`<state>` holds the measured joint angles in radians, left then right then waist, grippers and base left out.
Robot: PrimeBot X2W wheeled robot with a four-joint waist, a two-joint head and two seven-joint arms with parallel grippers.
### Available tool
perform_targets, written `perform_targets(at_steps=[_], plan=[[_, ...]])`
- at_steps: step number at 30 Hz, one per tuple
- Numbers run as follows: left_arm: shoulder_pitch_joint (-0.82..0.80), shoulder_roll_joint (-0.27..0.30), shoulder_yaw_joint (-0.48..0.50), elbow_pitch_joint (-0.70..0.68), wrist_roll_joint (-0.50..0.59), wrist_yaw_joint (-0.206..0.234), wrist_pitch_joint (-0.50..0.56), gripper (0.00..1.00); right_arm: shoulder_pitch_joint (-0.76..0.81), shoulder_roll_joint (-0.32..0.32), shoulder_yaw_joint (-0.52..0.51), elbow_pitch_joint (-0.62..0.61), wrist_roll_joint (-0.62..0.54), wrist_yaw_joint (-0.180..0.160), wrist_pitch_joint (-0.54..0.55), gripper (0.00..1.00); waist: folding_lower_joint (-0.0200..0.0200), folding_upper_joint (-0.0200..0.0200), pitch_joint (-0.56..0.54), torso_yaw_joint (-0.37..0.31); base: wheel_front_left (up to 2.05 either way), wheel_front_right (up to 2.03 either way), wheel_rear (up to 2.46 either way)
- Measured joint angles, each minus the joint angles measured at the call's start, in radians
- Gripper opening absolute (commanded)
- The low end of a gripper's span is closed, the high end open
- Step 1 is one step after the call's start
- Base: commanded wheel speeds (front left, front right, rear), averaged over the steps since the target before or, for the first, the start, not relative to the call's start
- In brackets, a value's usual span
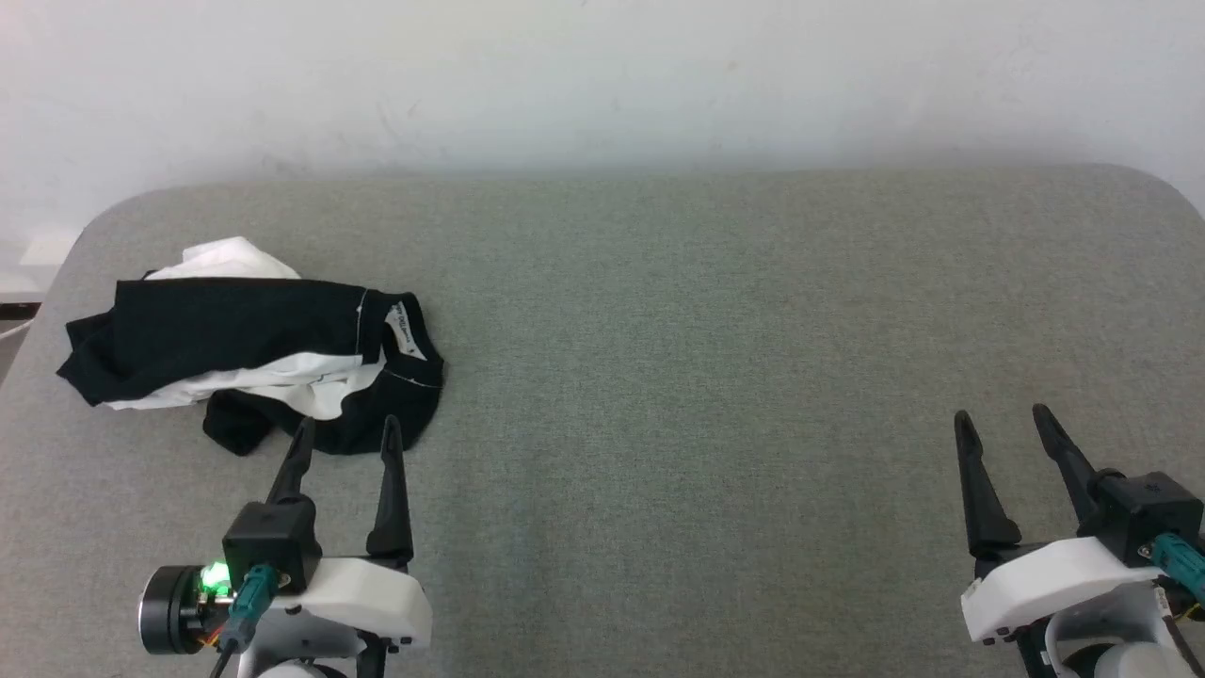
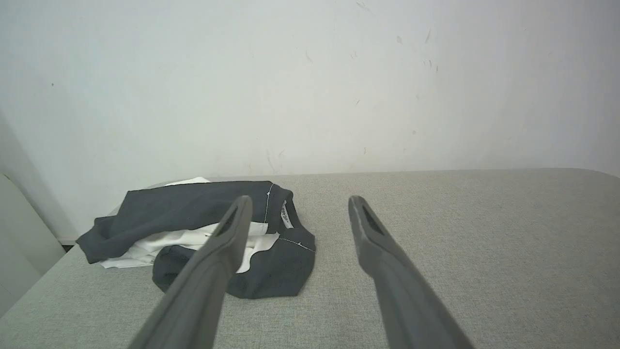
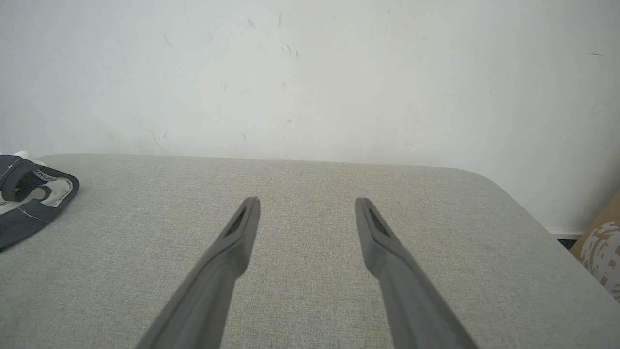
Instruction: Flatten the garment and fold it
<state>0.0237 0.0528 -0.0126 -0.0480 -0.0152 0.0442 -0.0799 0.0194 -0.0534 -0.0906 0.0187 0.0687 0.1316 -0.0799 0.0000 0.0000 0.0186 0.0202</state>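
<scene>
Grey fabric tabletop (image 1: 715,311), scuffed white wall (image 1: 602,75), garment (image 1: 226,325) near left end effector (image 1: 346,426); right end effector (image 1: 1000,414), both spread.

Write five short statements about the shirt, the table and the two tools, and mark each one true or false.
1. The left tool and the right tool both stand open. True.
2. A white neck label shows on the garment. True.
3. The garment lies spread flat in the middle of the table. False: it lies crumpled in a heap near the table's left end.
4. The right tool holds a sleeve. False: it holds nothing and sits over bare table, far from the garment.
5. The left tool is the one nearer the garment. True.
</scene>
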Motion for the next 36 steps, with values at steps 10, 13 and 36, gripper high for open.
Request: perform_targets(at_steps=[10,13,36], plan=[[0.014,0.0,-0.004,-0.008,-0.01,0.011,-0.02,1.0,0.003,0.0,-0.002,0.004,0.002,0.0,-0.019,1.0,0.0,0.0,0.001,0.043,0.0,0.0,0.0],[0.016,0.0,-0.005,-0.011,-0.012,0.019,-0.025,1.0,0.006,0.0,-0.002,0.01,0.004,0.0,-0.027,1.0,0.0,0.0,0.0,0.061,0.0,0.0,0.0],[0.041,0.0,-0.011,-0.027,-0.038,0.046,-0.072,1.0,0.014,0.0,0.02,0.038,0.022,0.0,-0.074,1.0,0.0,0.0,0.001,0.234,0.0,0.0,0.0]])
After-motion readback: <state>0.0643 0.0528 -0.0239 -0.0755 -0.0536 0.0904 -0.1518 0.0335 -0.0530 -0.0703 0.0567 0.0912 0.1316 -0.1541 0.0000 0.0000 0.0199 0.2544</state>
